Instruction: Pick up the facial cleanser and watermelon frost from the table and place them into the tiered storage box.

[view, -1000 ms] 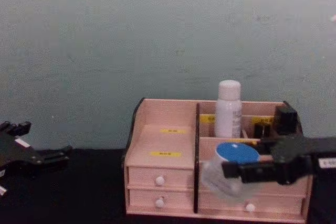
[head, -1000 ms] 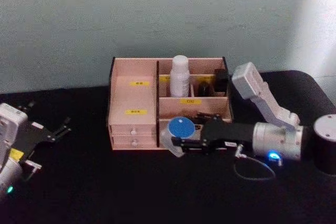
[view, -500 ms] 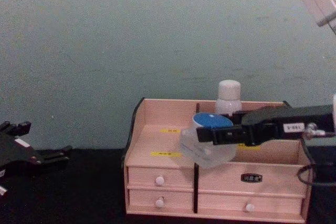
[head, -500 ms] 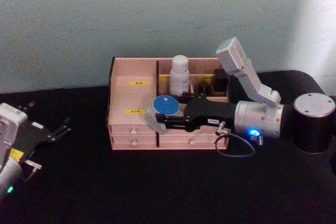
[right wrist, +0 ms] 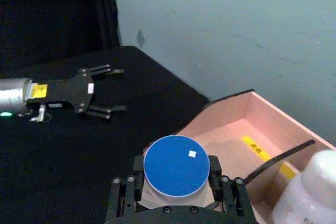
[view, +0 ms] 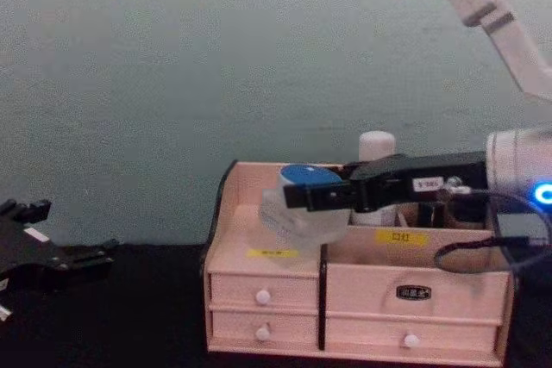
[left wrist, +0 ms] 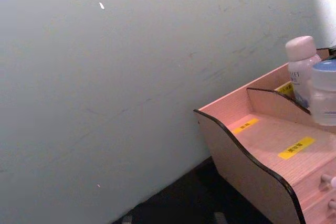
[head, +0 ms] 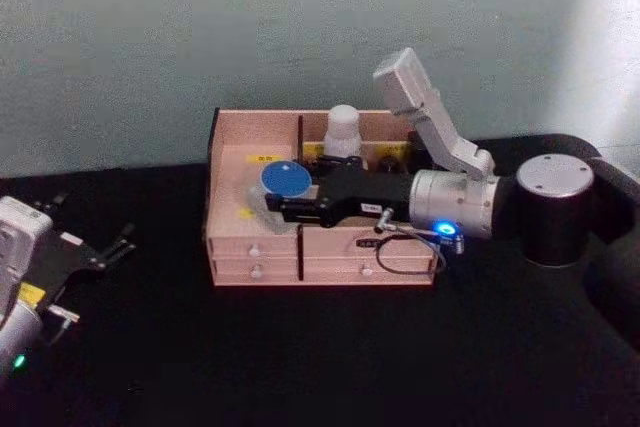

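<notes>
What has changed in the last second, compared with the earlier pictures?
The right end effector, shut on the blue-lidded jar, rose from in front of the drawers and carried the jar leftward, over the left section of the tiered storage box. The white bottle kept its place in the box, and the left end effector stayed parked at the left.

Pale wooden tiered storage box, dark-edged side panel, stands against a grey-green wall. Yellow labels on its steps. White bottle upright inside; blue-lidded clear jar just beside it.
</notes>
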Controlling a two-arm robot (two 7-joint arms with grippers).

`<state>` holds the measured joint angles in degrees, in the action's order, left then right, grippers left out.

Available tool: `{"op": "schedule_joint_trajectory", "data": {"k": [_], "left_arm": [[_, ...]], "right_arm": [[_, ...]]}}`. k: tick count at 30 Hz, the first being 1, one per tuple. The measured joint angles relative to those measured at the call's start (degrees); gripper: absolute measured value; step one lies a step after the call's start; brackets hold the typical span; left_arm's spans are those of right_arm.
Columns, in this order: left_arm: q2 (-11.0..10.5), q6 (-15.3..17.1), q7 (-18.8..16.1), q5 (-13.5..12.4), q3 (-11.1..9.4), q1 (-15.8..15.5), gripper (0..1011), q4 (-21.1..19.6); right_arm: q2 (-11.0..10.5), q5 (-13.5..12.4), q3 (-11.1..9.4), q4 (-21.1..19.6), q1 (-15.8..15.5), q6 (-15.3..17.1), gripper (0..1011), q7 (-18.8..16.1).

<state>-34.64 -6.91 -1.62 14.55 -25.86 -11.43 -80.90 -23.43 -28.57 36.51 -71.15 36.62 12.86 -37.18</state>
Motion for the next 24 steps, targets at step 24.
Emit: {"op": "schedule_joint_trajectory", "data": {"k": [24], "left_arm": [[0.0, 0.0, 0.0, 0.0, 0.0, 0.0, 1001, 0.0]], "right_arm": [[8.5, 3.8, 1.2, 13.7, 7.0, -1.1, 729, 1.9]]}}
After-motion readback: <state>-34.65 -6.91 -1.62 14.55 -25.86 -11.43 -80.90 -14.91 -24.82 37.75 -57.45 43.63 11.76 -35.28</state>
